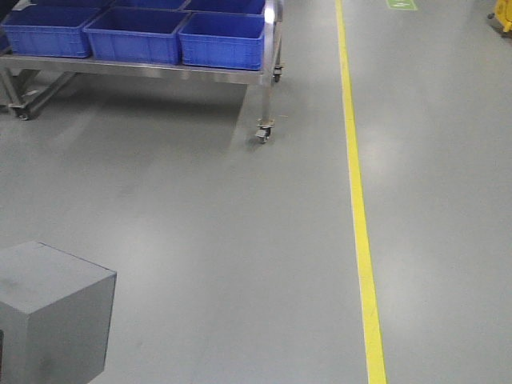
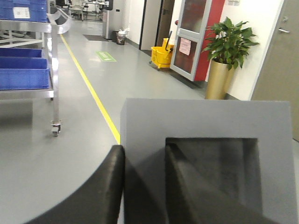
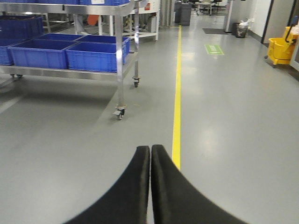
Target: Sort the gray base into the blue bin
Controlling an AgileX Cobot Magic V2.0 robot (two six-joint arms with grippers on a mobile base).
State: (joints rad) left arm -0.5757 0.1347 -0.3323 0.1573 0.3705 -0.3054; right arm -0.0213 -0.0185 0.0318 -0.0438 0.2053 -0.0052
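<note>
We judge this the carry step: our left gripper (image 2: 144, 156) pinches a wall of the gray base (image 2: 205, 116), one finger in its recess. Our right gripper (image 3: 150, 151) is pressed together, empty. The blue bin (image 1: 220, 50) sits well ahead of the jaws; next, close that gap, release above it.

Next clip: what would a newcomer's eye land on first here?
The gray base fills the left wrist view, with the left gripper pinching one wall of its square recess. In the front view, blue bins sit on a steel cart at the top left, and a yellow floor line runs along the floor on the right. The right gripper is shut and empty.
</note>
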